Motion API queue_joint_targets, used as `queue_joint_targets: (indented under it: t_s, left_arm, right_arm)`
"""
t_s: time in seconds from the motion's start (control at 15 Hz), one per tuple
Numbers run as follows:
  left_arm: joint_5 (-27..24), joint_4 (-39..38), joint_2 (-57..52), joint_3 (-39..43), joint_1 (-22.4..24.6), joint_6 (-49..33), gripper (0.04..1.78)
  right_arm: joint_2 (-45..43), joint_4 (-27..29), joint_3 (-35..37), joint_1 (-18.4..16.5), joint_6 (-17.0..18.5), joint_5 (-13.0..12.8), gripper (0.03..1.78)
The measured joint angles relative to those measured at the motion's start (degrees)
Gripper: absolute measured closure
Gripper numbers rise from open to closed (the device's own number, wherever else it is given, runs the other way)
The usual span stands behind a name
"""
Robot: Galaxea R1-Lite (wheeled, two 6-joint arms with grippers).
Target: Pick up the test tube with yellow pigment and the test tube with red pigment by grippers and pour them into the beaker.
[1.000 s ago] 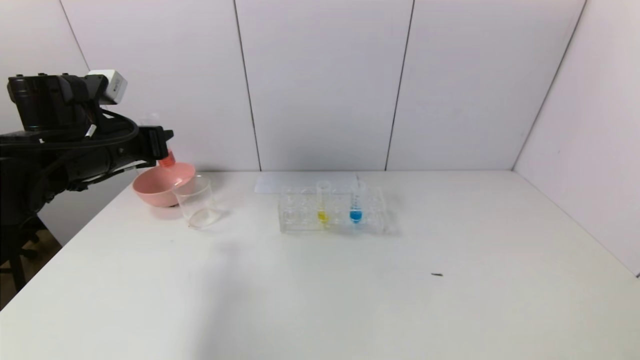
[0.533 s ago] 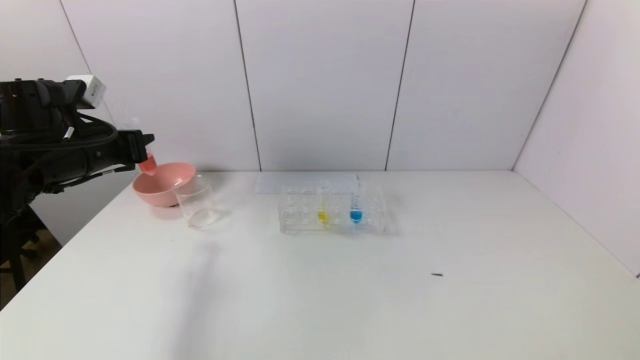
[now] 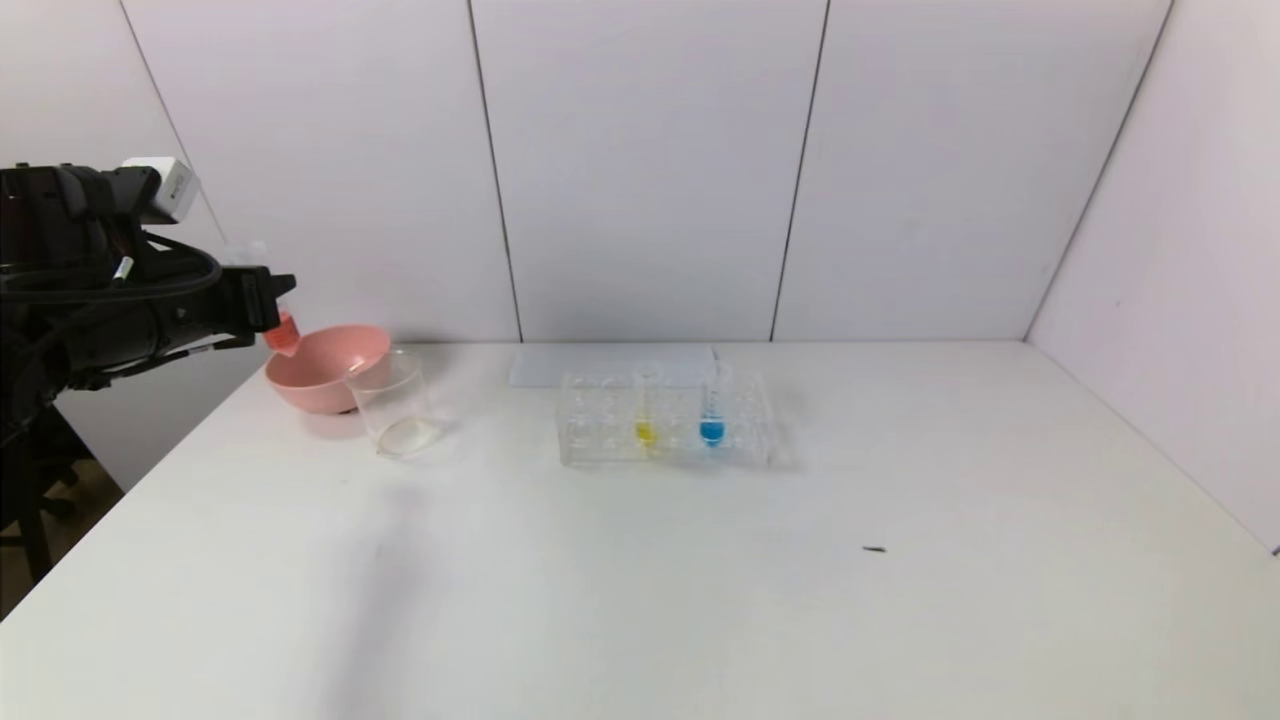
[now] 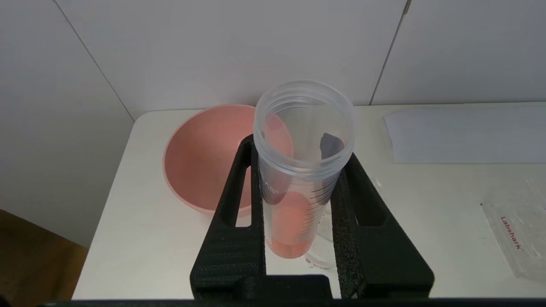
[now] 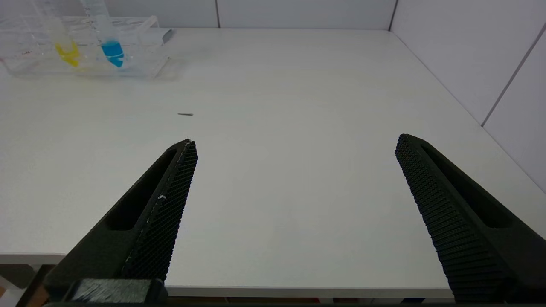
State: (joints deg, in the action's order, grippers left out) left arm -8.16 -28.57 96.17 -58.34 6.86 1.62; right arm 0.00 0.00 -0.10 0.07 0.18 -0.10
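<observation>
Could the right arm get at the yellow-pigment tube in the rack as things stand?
Probably yes: the right tool is open, the yellow tube stands upright in the rack, and bare table lies between them; only the blue tube crowds it.

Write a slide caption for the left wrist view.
Left gripper fingers clamp the red-pigment test tube upright, near the pink bowl.

A pink bowl [image 3: 325, 365] sits at the white table's [image 3: 700, 580] far left corner, a clear rack [image 3: 665, 432] holding a blue-liquid tube [image 3: 712, 405] stands mid-table before a white sheet [image 3: 610, 363], and a small dark speck [image 3: 874, 549] lies nearer.
</observation>
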Motion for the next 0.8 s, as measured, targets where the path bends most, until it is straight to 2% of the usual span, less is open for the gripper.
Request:
queue_joint_targets:
  t_s: [0.53,0.8]
  left_arm:
    - [-0.4,0.8,0.7,0.5,1.8,3.3,1.36]
    - [-6.3,2.7,0.6,0.5,3.4,3.6,1.36]
  right_arm:
    - [0.0,0.0,0.0,0.0,0.0,0.0,0.11]
    - [0.0,0.0,0.0,0.0,0.0,0.0,0.11]
